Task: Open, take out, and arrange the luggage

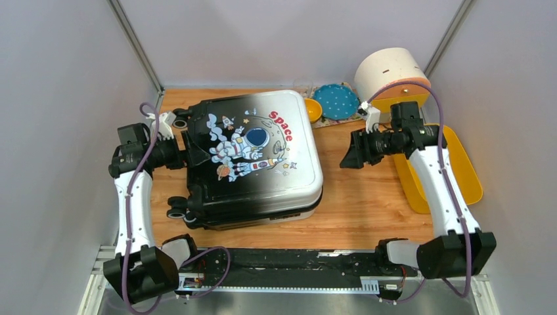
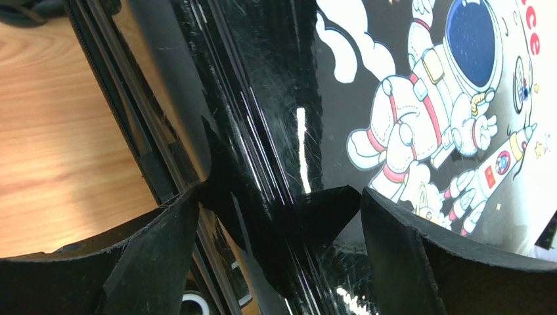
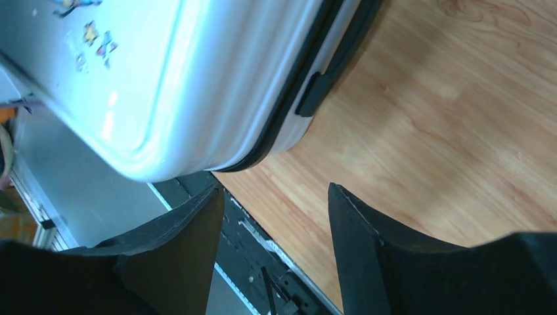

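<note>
The luggage (image 1: 253, 157) lies flat and closed on the wooden table, left of centre, astronaut and red "Space" print facing up. Its black wheels (image 1: 176, 209) point left. My left gripper (image 1: 190, 152) is at the case's left side, open wide. In the left wrist view the glossy black edge of the luggage (image 2: 420, 118) runs between the spread jaws of that gripper (image 2: 279, 190). My right gripper (image 1: 347, 157) hovers open to the right of the case, apart from it. In the right wrist view this gripper (image 3: 274, 189) holds nothing, and the silver shell (image 3: 164, 79) lies beyond it.
A yellow bin (image 1: 460, 170) sits at the right edge under my right arm. At the back right stand a round cream-and-orange box (image 1: 391, 72), a blue dotted plate (image 1: 336, 102) and a small orange bowl (image 1: 313, 109). Grey walls close in both sides.
</note>
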Action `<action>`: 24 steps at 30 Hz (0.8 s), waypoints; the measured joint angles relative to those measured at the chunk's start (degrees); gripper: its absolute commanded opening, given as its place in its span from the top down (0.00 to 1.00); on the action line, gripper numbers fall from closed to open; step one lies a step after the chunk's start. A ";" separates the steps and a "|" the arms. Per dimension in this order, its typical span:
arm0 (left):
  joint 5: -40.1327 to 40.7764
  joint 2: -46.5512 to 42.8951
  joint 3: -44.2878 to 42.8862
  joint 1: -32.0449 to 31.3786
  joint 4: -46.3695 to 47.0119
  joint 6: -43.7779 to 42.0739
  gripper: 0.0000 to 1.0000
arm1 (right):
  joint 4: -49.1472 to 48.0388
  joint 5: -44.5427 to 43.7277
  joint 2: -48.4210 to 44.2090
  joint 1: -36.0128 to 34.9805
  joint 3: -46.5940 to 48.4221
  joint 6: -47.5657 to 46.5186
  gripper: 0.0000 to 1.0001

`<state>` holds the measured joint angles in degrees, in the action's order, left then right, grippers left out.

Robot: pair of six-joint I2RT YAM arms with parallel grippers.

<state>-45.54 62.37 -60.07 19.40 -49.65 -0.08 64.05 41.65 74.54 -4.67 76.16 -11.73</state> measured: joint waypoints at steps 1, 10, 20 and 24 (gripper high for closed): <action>0.52 -0.87 0.63 -1.44 0.98 0.44 0.15 | 1.38 0.07 -1.75 0.00 -0.31 -1.14 0.42; -1.07 -2.19 -0.37 -11.98 -0.13 -0.33 0.12 | 10.56 0.76 -18.29 -0.61 -8.96 -15.61 0.61; 6.91 9.33 -29.81 -9.07 5.57 3.65 0.13 | 13.09 -0.28 -15.96 -8.74 -9.57 -29.20 0.63; 8.50 17.51 -31.76 -9.14 13.68 7.41 0.15 | 13.18 -3.43 -17.49 -17.22 -9.81 -30.27 0.60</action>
<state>-37.04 79.88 -91.83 10.26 -35.97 7.33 77.23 38.22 57.06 -21.89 66.35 -42.00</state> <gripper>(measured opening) 0.856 0.380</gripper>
